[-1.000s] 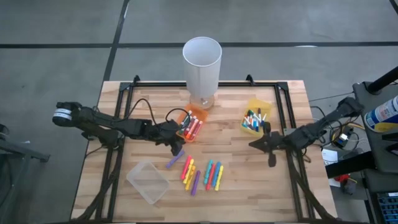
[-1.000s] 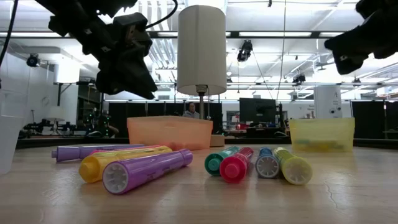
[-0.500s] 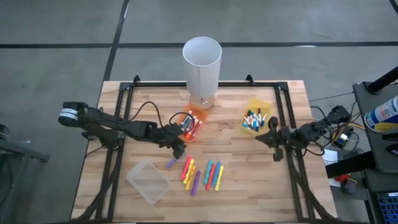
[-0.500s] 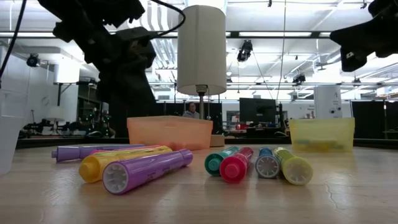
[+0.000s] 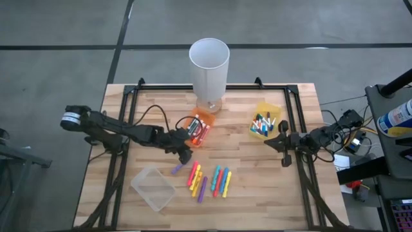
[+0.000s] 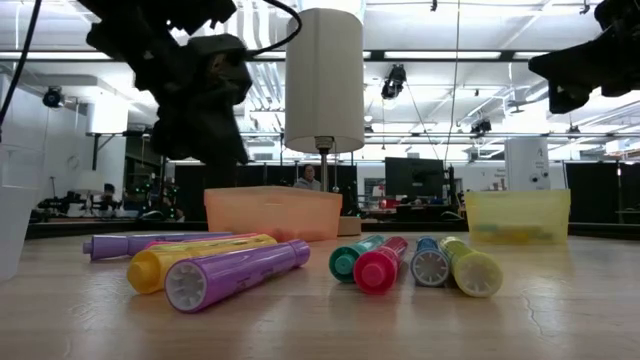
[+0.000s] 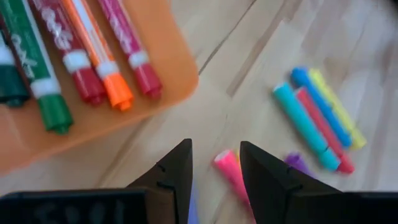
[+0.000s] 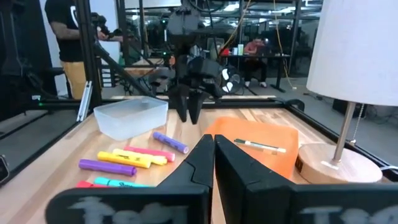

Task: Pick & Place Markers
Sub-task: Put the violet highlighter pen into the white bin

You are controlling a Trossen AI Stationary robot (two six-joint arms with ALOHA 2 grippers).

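I am between picks in sorting the markers. My left tool (image 5: 183,153) hovers over the bench (image 5: 257,187), just past the near edge of the orange bin (image 5: 207,120), with its fingers (image 7: 174,171) spread and nothing between them. Through the gap in the left wrist view I see a pink marker (image 7: 231,174) lying on the wood almost directly below, and a purple marker (image 5: 176,168) lies close by in the high view.

The orange bin already holds several red, orange and green markers. The yellow bin (image 5: 262,111) on the right side holds a handful of blue and green ones. A loose cluster of markers (image 5: 209,182) in yellow, pink, purple, teal and blue is left on the bench near the front, beside an empty clear bin (image 5: 154,188). A tall white cylinder (image 5: 209,64) stands at the back.

My right tool (image 5: 280,151) waits above the bench near the yellow bin, fingers pressed together, holding nothing.

I judge the next move to be lowering the left tool squarely over one loose marker, straddling its barrel, then closing.
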